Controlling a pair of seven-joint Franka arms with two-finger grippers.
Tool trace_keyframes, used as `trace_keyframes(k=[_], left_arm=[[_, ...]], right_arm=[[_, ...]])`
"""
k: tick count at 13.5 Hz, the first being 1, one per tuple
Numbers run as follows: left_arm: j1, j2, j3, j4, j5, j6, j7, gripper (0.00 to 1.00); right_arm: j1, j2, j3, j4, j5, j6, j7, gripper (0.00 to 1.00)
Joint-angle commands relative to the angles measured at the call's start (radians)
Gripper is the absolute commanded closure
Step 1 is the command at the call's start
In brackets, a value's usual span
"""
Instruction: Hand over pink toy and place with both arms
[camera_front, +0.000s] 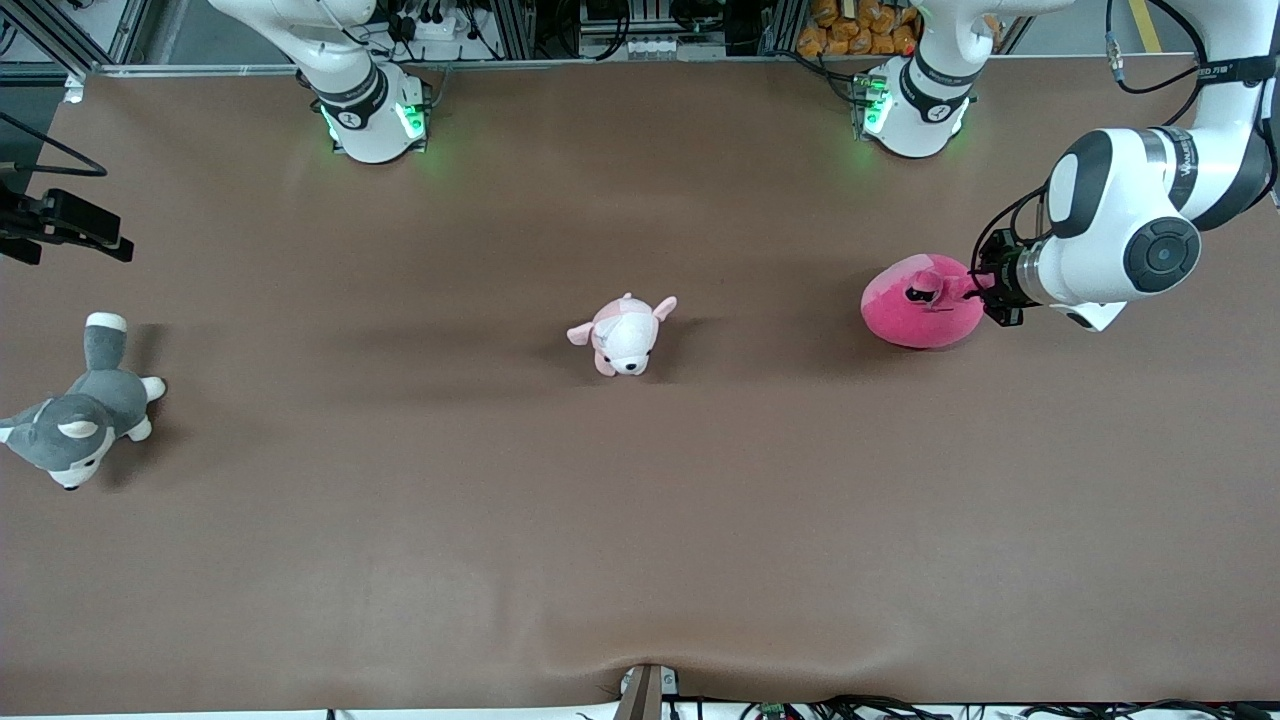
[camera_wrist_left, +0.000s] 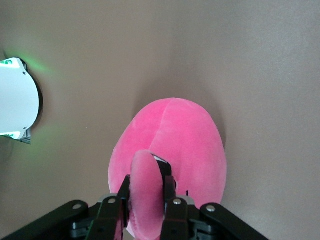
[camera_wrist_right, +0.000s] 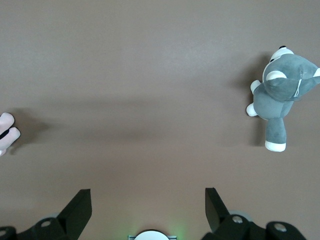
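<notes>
So here's where we're at: the left arm (camera_front: 1130, 215) comes in from its base, bends at the elbow near its end of the table, and its forearm lies nearly level, pointing toward the table's middle. The left gripper (camera_front: 975, 285) sits right at the pink toy (camera_front: 920, 300), well above the brown table (camera_front: 640, 520). From the left wrist view we can see its two black fingers (camera_wrist_left: 167, 190) pinched on a rounded flap of the pink toy (camera_wrist_left: 172, 150), with plush squeezed up between them, so the jaws are clamped on the toy. The rest of the blob bulges out past the fingers over the tabletop. We can't tell from the front view whether the toy's weight is on the table or already a bit off it.

The toy is toward the left arm's end of the table, well apart from the pale pink-and-white puppy plush (camera_front: 625, 335) lying around the middle. A grey husky plush (camera_front: 85, 410) lies at the right arm's end, nearer the front camera than the puppy.

The right arm (camera_front: 350, 75) waits, folded up by its base. In its wrist view the right gripper (camera_wrist_right: 148, 210) hangs high over the table with its fingers spread wide apart and nothing between them; the husky (camera_wrist_right: 281, 95) shows below it.
</notes>
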Motion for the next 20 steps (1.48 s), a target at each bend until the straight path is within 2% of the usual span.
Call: trace_keyframes(k=[1, 2, 5, 7, 10, 11, 14, 17, 20], left_arm=[[0.008, 0.017, -0.009, 0.013, -0.016, 0.006, -0.015, 0.80], [0.006, 0.016, -0.009, 0.021, -0.017, 0.005, -0.018, 0.86], [-0.007, 0.017, -0.012, 0.087, -0.068, -0.021, -0.050, 0.89], [-0.010, 0.052, -0.012, 0.218, -0.121, -0.116, -0.052, 0.85], [-0.032, 0.115, -0.013, 0.428, -0.164, -0.277, -0.054, 0.90], [-0.036, 0.115, -0.015, 0.476, -0.195, -0.311, -0.054, 0.87], [-0.072, 0.129, -0.018, 0.599, -0.253, -0.354, -0.055, 0.89], [-0.142, 0.161, -0.016, 0.686, -0.324, -0.354, -0.087, 0.99], [-0.187, 0.181, -0.018, 0.746, -0.430, -0.354, -0.187, 1.00]], right_arm=[[-0.015, 0.013, 0.014, 0.030, 0.001, -0.010, 0.007, 0.00], [-0.015, 0.013, 0.014, 0.030, 0.001, -0.008, 0.019, 0.00], [-0.004, 0.013, 0.017, 0.030, 0.018, -0.018, 0.151, 0.00], [-0.003, 0.013, 0.017, 0.030, 0.090, -0.018, 0.273, 0.00], [0.005, 0.015, 0.020, 0.029, 0.251, -0.016, 0.586, 0.00], [0.025, 0.016, 0.022, 0.029, 0.289, -0.010, 0.701, 0.00], [0.135, 0.045, 0.023, 0.032, 0.356, 0.020, 1.048, 0.00], [0.299, 0.071, 0.022, 0.030, 0.356, 0.166, 1.391, 0.00], [0.439, 0.122, 0.022, 0.030, 0.356, 0.324, 1.709, 0.00]])
